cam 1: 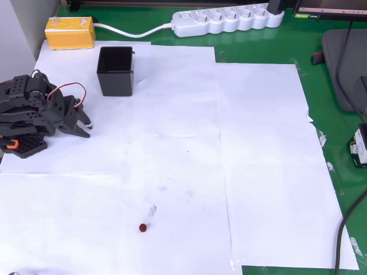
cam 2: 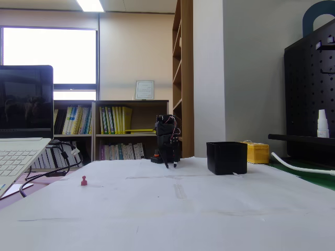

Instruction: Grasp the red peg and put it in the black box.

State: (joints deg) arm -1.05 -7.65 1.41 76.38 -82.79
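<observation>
In the overhead view, your arm sat folded up at the far left of the white paper (cam 1: 258,143). Its gripper (cam 1: 86,127) pointed to the right and held nothing. The two tips looked close together, but I could not tell if they were fully shut or a little apart.

A bit to the right, near the top, stood the black box (cam 1: 116,71). It was upright and looked empty inside. The yellow box (cam 1: 70,32) sat just up and left of it, off the paper.

Further right and way down near the bottom edge lay the red peg (cam 1: 143,228). It was all alone on the paper, well apart from both the gripper and the black box.

In the fixed view, the red peg (cam 2: 84,181) stood at the left, the gripper (cam 2: 170,163) hung down in the middle at the back, and the black box (cam 2: 226,157) sat to the right.

So I think you had not begun yet. You had to reach the peg, pinch it, carry it over, and drop it in.
</observation>
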